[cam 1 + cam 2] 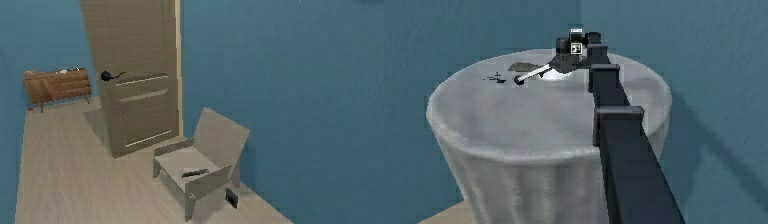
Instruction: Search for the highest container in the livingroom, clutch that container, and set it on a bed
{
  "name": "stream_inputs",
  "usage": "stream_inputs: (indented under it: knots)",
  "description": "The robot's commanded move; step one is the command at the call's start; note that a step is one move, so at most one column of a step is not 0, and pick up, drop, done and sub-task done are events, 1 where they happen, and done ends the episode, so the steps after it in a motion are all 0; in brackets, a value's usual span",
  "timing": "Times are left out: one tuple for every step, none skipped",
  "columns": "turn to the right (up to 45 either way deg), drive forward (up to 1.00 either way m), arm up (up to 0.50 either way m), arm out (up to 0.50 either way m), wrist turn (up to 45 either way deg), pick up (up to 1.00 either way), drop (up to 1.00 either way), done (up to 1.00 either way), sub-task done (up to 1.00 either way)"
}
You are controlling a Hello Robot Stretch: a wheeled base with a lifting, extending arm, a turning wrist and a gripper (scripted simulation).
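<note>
Presently listed, left to right, each placed from the door.

1. Brown wooden dresser: left of the door and farther back, against the blue painted wall.
2. Tall grey-brown panelled door with a dark lever handle: the landmark, on pale plank floor.
3. Low grey armchair: right of the door and nearer, on the floor, a dark flat item on its seat. By shape it is a seat, not a container.

Arm side view, same order.

4. Round table draped in grey cloth: the working surface.
5. Small dark specks: on the tabletop, just left of the fingertips, too small to name.
6. Dark two-finger gripper: over the tabletop, long axis pointing left toward the specks. Its state cannot be told, nor whether it holds anything.
7. Pale patch: under the gripper's body, unidentified.
8. Dark square arm bar: rising from the bottom edge.
</note>
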Motion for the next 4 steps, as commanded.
stream_inputs:
  knots:
    - [0.0,0.0,0.0,0.0,30.0,0.0,0.0,0.0,0.0]
    - [0.0,0.0,0.0,0.0,0.0,1.0,0.0,0.0,0.0]
    - [0.0,0.0,0.0,0.0,-45.0,0.0,0.0,0.0,0.0]
    - [0.0,0.0,0.0,0.0,-45.0,0.0,0.0,0.0,0.0]
